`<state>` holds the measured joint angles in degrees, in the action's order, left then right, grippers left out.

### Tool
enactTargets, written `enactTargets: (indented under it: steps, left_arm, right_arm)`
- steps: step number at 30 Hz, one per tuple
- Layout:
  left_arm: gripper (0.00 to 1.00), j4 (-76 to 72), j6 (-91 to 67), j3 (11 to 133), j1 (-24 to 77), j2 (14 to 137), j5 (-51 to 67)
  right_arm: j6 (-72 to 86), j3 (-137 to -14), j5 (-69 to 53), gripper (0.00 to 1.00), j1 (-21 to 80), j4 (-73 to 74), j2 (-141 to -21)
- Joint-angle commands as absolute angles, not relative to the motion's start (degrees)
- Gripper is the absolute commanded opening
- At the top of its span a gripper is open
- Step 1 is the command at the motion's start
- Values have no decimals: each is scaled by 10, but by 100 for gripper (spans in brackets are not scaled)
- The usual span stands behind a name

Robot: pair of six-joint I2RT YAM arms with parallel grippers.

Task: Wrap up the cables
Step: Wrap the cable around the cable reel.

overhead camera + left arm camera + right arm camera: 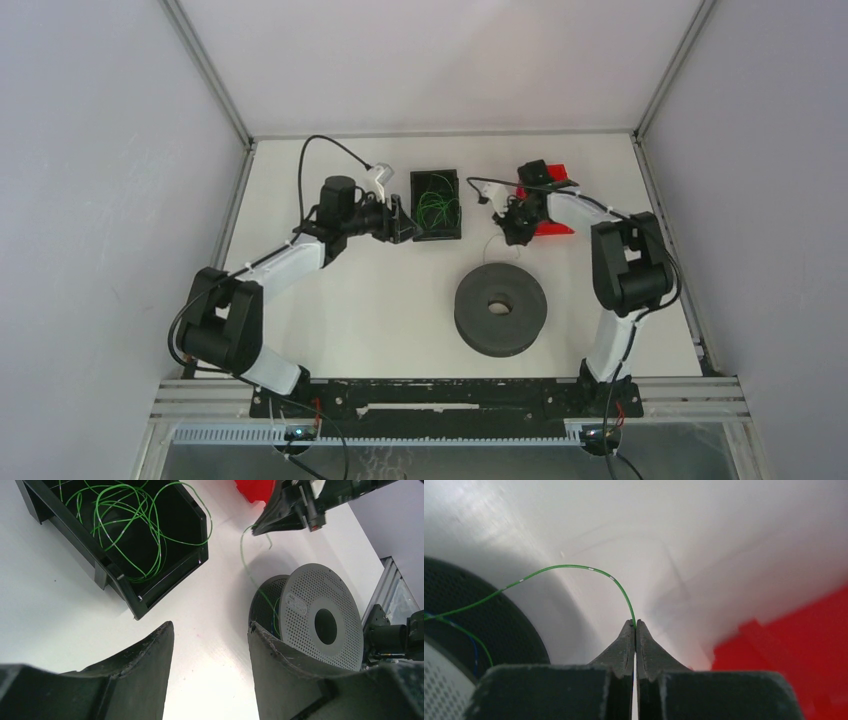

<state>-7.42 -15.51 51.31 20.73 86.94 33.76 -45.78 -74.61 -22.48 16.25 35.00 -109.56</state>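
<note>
Right claw [635, 624] pinching green cable [569, 567] at tips | left claw [210, 630] spread

Red plastic piece [555, 229] on white table [380, 300] far right, grey enclosure walls [100, 150] around, slotted rail [430, 435] along near edge.

No text can be read; a small raised mark [295, 605] on the grey spool [312, 587] is illegible.
</note>
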Motion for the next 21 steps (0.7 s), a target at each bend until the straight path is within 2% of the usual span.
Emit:
enactTargets:
  steps: [1,11,21]
  left_arm:
    - [61,-85,-145,512,204,837,342]
    - [62,-32,-95,546,204,827,358]
    - [62,8,-69,583,203,822,362]
  right_arm:
    - [-434,-710,-208,0,117,353,-1017]
    - [-446,-534,-176,0,48,349,-869]
    - [-427,-415,-185,0,58,389,-730]
